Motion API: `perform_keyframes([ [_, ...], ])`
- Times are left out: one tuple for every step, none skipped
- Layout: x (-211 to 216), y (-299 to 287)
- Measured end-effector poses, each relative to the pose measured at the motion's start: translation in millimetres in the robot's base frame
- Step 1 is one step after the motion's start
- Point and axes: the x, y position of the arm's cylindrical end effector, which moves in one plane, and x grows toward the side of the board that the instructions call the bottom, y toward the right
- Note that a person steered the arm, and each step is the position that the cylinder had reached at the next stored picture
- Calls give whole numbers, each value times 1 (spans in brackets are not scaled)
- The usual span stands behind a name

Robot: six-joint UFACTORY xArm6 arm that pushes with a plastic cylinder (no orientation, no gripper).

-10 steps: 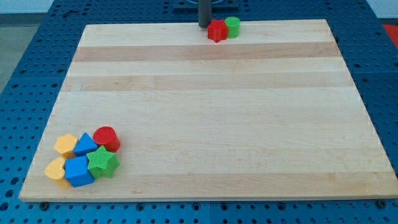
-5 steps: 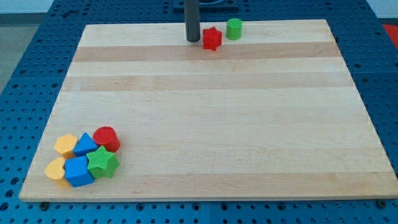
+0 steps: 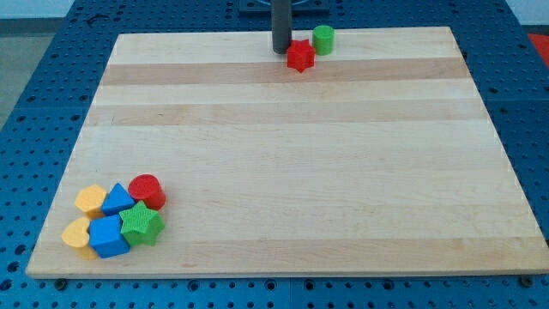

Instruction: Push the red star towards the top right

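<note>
The red star (image 3: 300,56) lies near the top edge of the wooden board (image 3: 283,154), a little right of centre. A green cylinder (image 3: 322,39) stands just up and to the right of it, with a narrow gap between them. My dark rod comes down from the view's top, and my tip (image 3: 281,51) rests on the board right against the star's left side.
A cluster sits at the board's bottom left: a red cylinder (image 3: 147,190), a blue triangle (image 3: 118,200), a yellow hexagon (image 3: 90,199), a green star (image 3: 141,225), a blue block (image 3: 108,237) and a yellow heart (image 3: 77,233). A blue pegboard surrounds the board.
The star first slid down-left away from the green cylinder as my tip dropped left of it. My tip has since moved right and nudged the star back rightwards.
</note>
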Motion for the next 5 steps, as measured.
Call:
perform_keyframes([
  [23,8],
  [44,24],
  [45,50],
  [45,68],
  [45,93],
])
